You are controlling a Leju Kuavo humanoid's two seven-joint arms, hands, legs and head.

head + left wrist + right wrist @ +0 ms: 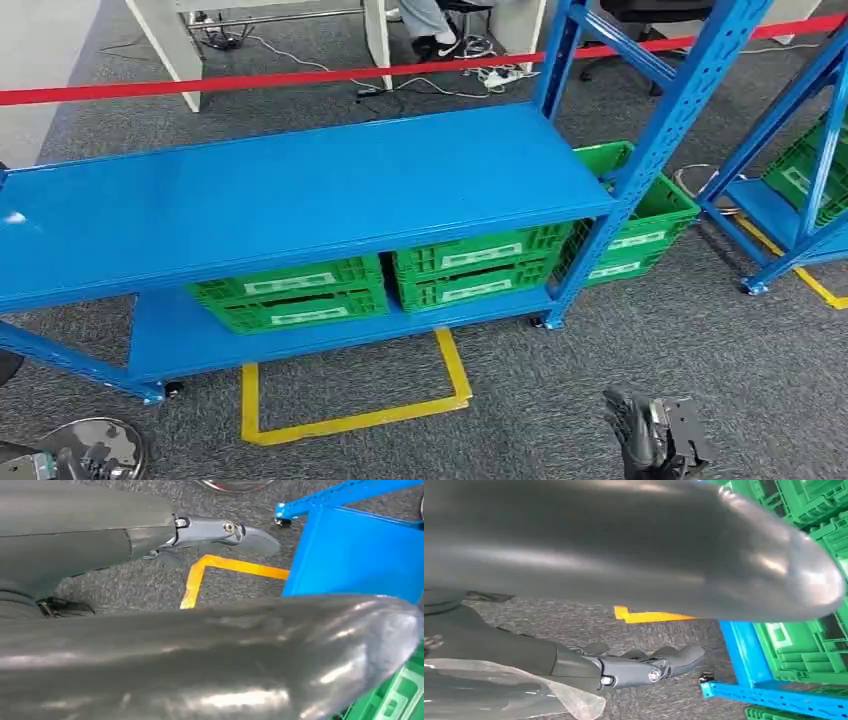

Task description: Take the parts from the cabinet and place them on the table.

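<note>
A blue shelf rack (pixel 300 190) stands ahead of me with a bare upper shelf. On its lower shelf sit four green crates (pixel 290 293) (pixel 475 265) in two stacks, and the upper shelf hides their insides. A stack of two more green crates (pixel 640 215) stands behind the rack's right post. My right hand (pixel 650 440) hangs low at the right above the carpet, its fingers (pixel 649 669) straight and holding nothing. My left hand (pixel 45 466) hangs at the lower left edge, its fingers (pixel 220 530) stretched out and empty. A clear plastic film (pixel 524 695) shows by the right wrist.
Yellow tape (pixel 350 415) marks a square on the grey carpet before the rack. A red barrier tape (pixel 300 77) runs across the back, with a desk and a seated person's legs (pixel 430 25) behind it. A second blue rack (pixel 800 180) with green crates stands at the right.
</note>
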